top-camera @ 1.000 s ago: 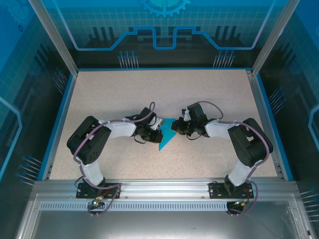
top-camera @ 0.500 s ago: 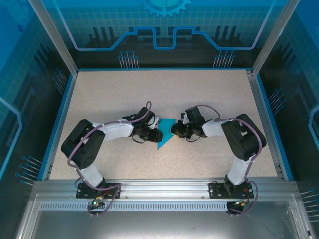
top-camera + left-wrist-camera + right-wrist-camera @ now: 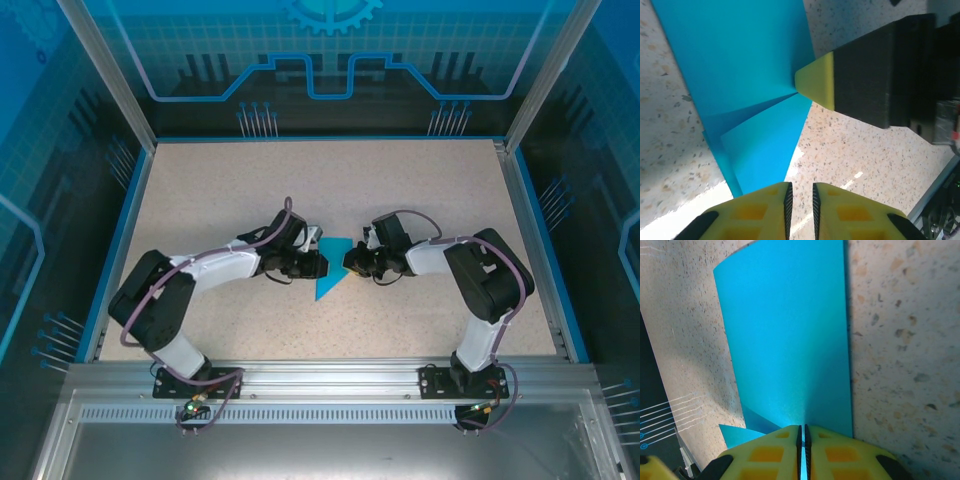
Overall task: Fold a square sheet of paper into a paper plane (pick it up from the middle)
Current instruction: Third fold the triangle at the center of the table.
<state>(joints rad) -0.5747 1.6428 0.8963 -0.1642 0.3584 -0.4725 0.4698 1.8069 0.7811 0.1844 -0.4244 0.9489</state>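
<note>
The desk (image 3: pixel 220 200) is a flat, pale top with little brown and grey specks. It has a thin blue rim at the far edge and both sides. See-through blue walls (image 3: pixel 330 60) stand at the far edge and at both sides, held by silver posts. A silver rail (image 3: pixel 330 375) runs along the near edge, and both arms are fixed to it.

The folded paper (image 3: pixel 330 278) lies close to the middle of the desk, between the two arms. It is plain blue-green and has the shape of a long pointed wedge. Its wide end faces the far edge. Its sharp tip points at the near edge and leans a little toward the left side. So its long line runs from far to near, slightly slanted. In the left wrist view, creases fan out from one spot on its edge, and one flap lies over another.

The right tool (image 3: pixel 802 440) is pinched tight on the right edge of the paper. A thin line of blue-green shows between its yellow pads.

The left tool (image 3: pixel 800 200) sits at the left side of the paper, near the tip. Its pads are almost together, with a thin gap. Nothing is in that gap but the speckled desk, and it holds nothing.
</note>
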